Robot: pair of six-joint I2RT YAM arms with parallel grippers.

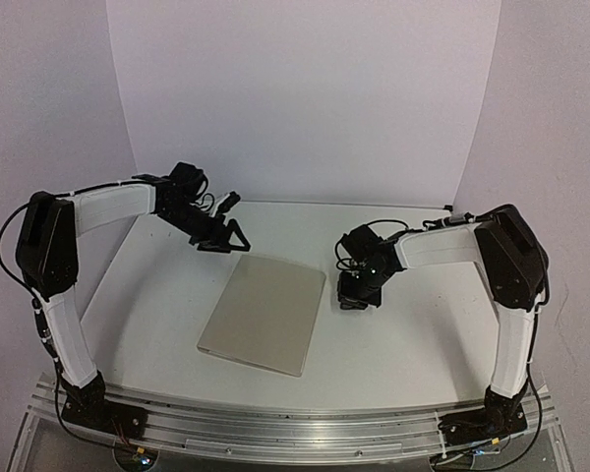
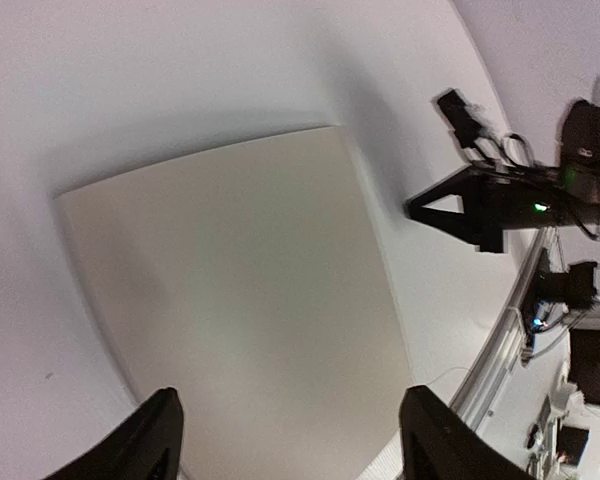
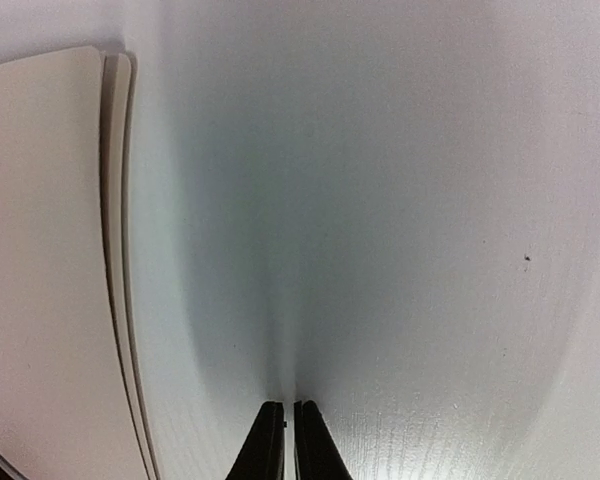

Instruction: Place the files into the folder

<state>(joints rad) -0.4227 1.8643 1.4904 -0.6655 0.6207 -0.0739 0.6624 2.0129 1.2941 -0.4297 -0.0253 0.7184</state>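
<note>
Nearest, two arms are bolted to one metal rail (image 1: 295,428) at the table's (image 1: 413,344) front edge, the left arm (image 1: 64,324) on the left and the right arm (image 1: 516,334) on the right. Beyond them, one folder (image 1: 264,313) lies flat and shut on the middle of the table, nearer the left arm's side than the right's. Its long axis runs from near to far, with the far end leaning a little to the right, so its short edges face the rail and the back wall. Along its right long edge the right wrist view shows two card leaves stacked, the lower one peeking out just past the upper; what lies inside cannot be told. Just right of the folder's far half, apart from it, the right claw (image 3: 288,445) points down at bare table, its two fingers drawn together with only a thin slit between them and nothing in it. Farthest, past the folder's far-left corner, the left claw (image 2: 292,410) hangs raised above the table, its two fingers spread wide and holding nothing, its camera looking down over the whole cover. Flat pale walls stand behind and at both sides.
</note>
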